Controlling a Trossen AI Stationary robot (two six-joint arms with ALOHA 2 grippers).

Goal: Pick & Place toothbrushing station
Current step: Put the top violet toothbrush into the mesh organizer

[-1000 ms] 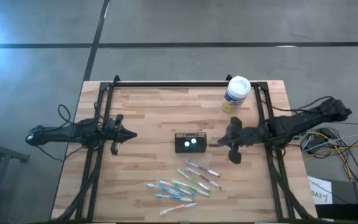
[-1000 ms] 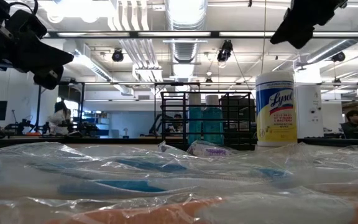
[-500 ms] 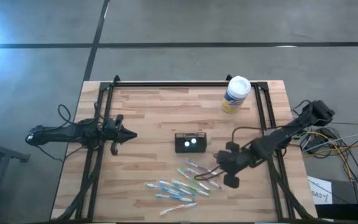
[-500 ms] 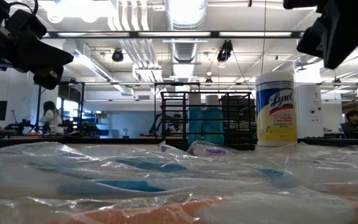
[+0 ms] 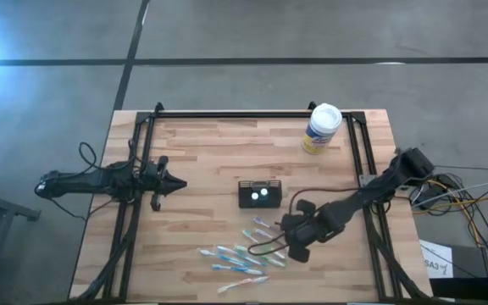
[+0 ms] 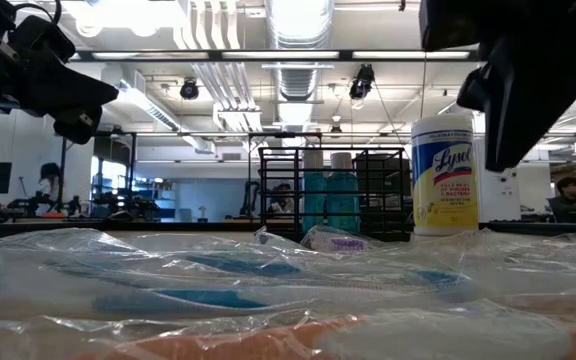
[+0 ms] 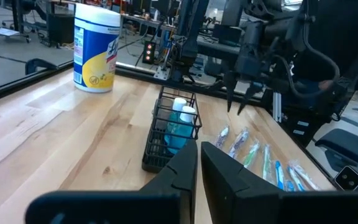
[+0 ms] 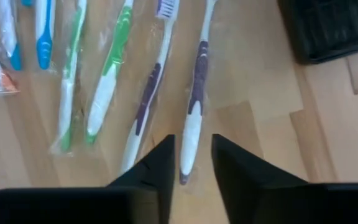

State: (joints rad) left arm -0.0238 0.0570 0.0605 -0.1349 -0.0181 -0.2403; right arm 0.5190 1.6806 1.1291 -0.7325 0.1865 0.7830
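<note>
The toothbrushing station is a small black rack standing on the middle of the wooden table, with blue bottles in it. Several wrapped toothbrushes lie flat between it and the near edge. My right gripper hangs open above them, pointing steeply down, its fingers on either side of a purple-and-white toothbrush without touching it. The left wrist view shows that gripper clear of the table. My left gripper waits shut at the table's left, pointing toward the station.
A yellow-labelled wipes canister with a white lid stands at the far right of the table. Black frame rails run along the far edge and both sides. Bare wood lies between my left gripper and the station.
My right gripper has swung from beside the station's right toward the near edge and the table's left. It has sunk and tipped from a slant to pointing steeply down over the toothbrushes. Nothing on the table has moved.
</note>
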